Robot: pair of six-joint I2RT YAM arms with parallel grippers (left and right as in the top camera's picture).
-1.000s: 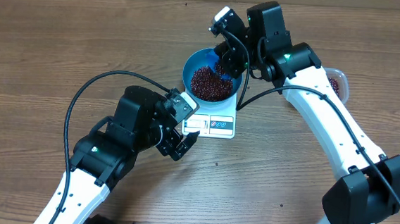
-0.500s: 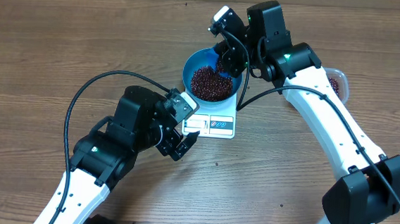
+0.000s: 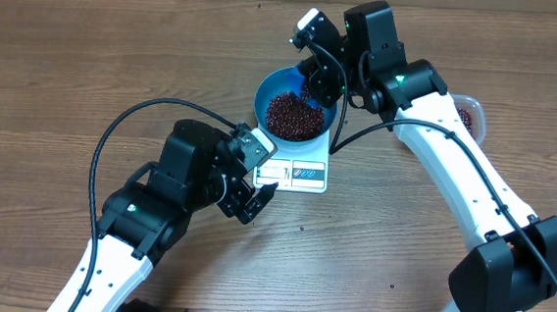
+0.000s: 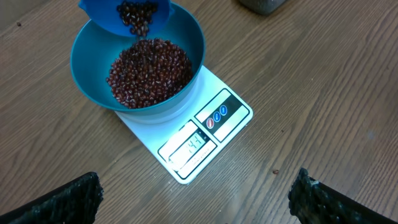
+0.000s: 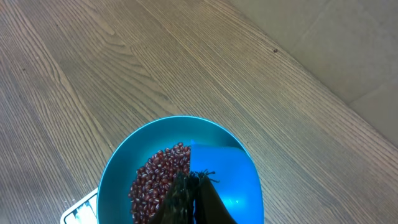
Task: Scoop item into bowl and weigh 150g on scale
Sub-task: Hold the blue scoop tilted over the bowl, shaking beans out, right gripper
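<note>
Beans (image 3: 294, 116), small and dark red-brown, fill the lower part of the blue bowl (image 3: 263, 94). The bowl sits on the far end of the white scale (image 3: 302, 175), in the middle of the wooden surface (image 3: 88, 74). The scale's display and label strip stick out from under the bowl on the near side; the digits are too blurred to read.

The right tool (image 3: 315, 78) is clamped shut on a small blue scoop (image 4: 127, 14), which is tipped over the far rim of the bowl. The left wrist view shows beans in the scoop's mouth and a few falling from its lip onto the pile below. In the right wrist view the closed fingers (image 5: 186, 196) point down into the bowl, with the scoop's paler blue back just beyond them.

The left tool (image 3: 254, 198) sits just beside the scale's near left corner, its jaws spread wide and holding nothing. A clear tub (image 3: 468, 114) with more beans stands to the right, partly hidden behind the right arm.
</note>
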